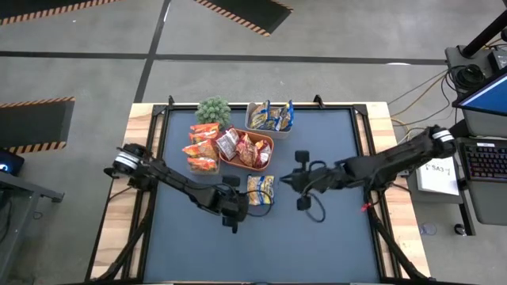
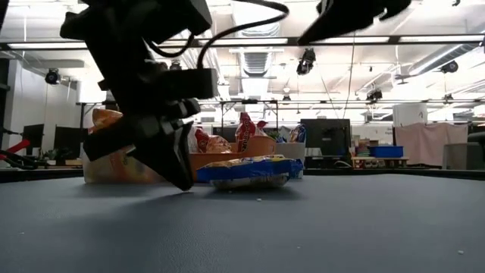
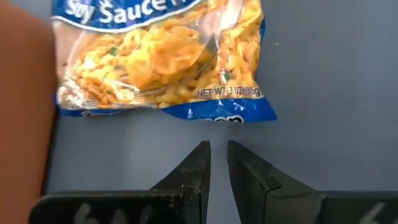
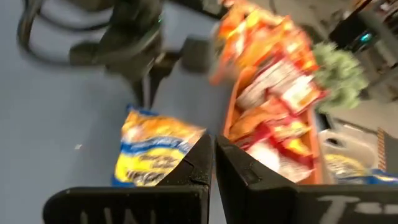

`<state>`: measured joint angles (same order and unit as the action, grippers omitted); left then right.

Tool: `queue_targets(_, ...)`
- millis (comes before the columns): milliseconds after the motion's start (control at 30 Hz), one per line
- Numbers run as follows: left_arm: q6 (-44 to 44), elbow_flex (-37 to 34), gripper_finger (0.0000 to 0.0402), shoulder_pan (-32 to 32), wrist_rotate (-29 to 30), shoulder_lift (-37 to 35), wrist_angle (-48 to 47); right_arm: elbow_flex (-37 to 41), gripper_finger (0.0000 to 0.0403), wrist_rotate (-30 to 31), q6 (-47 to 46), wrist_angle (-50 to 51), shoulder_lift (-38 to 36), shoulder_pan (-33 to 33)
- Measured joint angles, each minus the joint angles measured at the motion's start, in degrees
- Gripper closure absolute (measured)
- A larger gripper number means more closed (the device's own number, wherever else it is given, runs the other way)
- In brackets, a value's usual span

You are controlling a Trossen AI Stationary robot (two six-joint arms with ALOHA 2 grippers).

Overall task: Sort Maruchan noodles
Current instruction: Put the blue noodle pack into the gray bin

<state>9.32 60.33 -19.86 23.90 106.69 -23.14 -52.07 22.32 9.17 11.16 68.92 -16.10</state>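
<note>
High view: a blue-and-yellow soy sauce packet (image 1: 260, 190) lies alone on the dark surface (image 1: 317, 245), just in front of the orange tray (image 1: 269, 142) of red packets (image 1: 247, 149). Orange packets (image 1: 203, 146) are stacked beside the tray; a clear tub (image 1: 252, 106) holds more blue ones. The left hand (image 1: 234, 212) sits just beside the lone packet; the right hand (image 1: 301, 180) waits near its other side.
Low view: the packet (image 2: 250, 170) lies flat, slightly domed; the left hand (image 2: 178, 163) comes down at its edge.
Left wrist view: fingers (image 3: 191, 174) nearly together, empty, just short of the packet's sealed end (image 3: 214, 115).
Right wrist view: its fingers (image 4: 199, 163) are pressed close, holding nothing.
Handling: probably light, glossy, slippery, with a brittle noodle block; pinch the crimped end seam.
</note>
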Motion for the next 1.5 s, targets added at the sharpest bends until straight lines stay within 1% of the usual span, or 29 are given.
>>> queue_targets(67, 0.14, 1.01, 0.0362, 0.04, 0.26, 1.45, -0.36, 0.32, 0.0394, -0.06, 0.69, -1.07, -2.93, 1.03)
queue_targets(200, 0.17, 2.93, 0.0362, 0.06, 0.56, 2.8, -0.67, 2.9, 0.0394, -0.16, -2.08, -2.97, -7.41, 1.63)
queue_targets(300, -1.74, 5.08, 0.0362, 0.25, 0.09, 3.32, 0.81, 5.83, 0.0394, -0.37, -0.21, -2.89, -9.29, 1.6)
queue_targets(367, -4.81, 6.51, 0.0362, 0.58, 0.37, 3.41, 4.52, 7.28, 0.0394, -0.04, 0.49, -3.32, -10.37, 1.92)
queue_targets(467, -9.34, 8.62, 0.0362, 1.08, 0.39, 4.38, 14.04, 8.12, 0.0394, 0.24, -0.07, -3.64, -11.52, 2.6)
queue_targets(533, -11.91, 10.02, 0.0362, 1.26, 0.49, 5.5, 15.66, 8.12, 0.0394, 0.24, -1.11, -3.74, -11.75, 2.6)
queue_targets(600, -13.91, 11.65, 0.0362, 1.38, 0.68, 6.68, 14.88, 8.12, 0.0394, 0.2, -1.89, -3.81, -11.86, 2.51)
queue_targets(733, -14.85, 14.15, 0.0362, 1.62, 1.77, 8.22, 8.39, 8.12, 0.0394, 0.2, -3.53, -3.45, -11.8, 2.64)
queue_targets(800, -14.88, 14.33, 0.0362, 1.76, 4.72, 8.26, 5.46, 8.12, 0.0394, 0.21, -4.38, -3.75, -11.8, 2.95)
queue_targets(900, -15.9, 14.41, 0.0362, 1.99, 8.3, 7.51, 3.62, 8.12, 0.0394, 0.22, -5.24, -3.66, -11.87, 3.12)
queue_targets(1100, -17.27, 14.24, 0.0362, 3.31, 8.63, 4.3, 1.69, 8.12, 0.0394, 0.22, -5.18, -3.73, -11.8, 3.19)
queue_targets(1400, -17.6, 12.89, 0.0362, 6.46, 9.64, 4.05, 1.51, 8.12, 0.0394, 0.22, -4.84, -3.7, -11.78, 3.19)
queue_targets(1500, -16.53, 11.49, 0.0362, 7.04, 9.6, 4.05, 3.44, 8.12, 0.0394, 0.22, -4.63, -3.7, -11.77, 3.22)
